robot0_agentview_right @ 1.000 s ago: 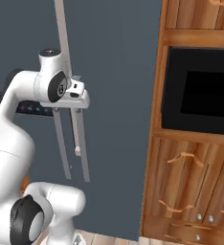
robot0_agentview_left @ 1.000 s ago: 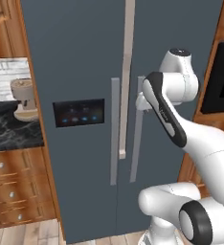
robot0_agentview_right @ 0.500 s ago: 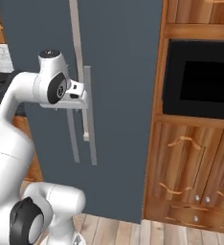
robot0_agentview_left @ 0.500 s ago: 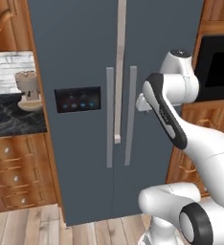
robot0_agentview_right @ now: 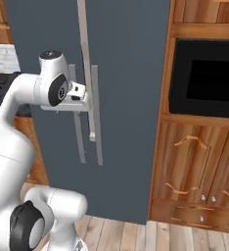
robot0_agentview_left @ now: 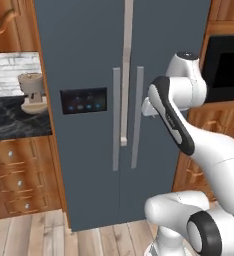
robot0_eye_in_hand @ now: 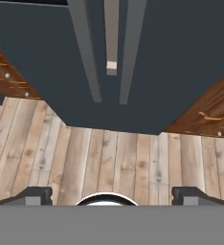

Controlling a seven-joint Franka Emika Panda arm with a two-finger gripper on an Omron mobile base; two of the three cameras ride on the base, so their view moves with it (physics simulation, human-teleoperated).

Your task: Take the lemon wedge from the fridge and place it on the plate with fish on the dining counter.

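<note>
Fridge (robot0_agentview_left: 89, 60) shut, centre frame, handles (robot0_agentview_left: 137, 117) at mid-height. Gripper (robot0_eye_in_hand: 112, 197) spread wide, empty, near right handle, probably not touching. Lemon wedge unseen, whereabouts undetermined.

Black wall oven (robot0_agentview_right: 212, 76), wooden drawers (robot0_agentview_left: 19, 182), plank floor (robot0_eye_in_hand: 109, 158)

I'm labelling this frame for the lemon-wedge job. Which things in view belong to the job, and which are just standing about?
Belongs to the job:
- fridge, both doors shut
- its right door handle
- the tool, open, holding nothing

Just standing about:
- built-in oven
- wooden cabinets
- small beige appliance on the black marble counter
</note>
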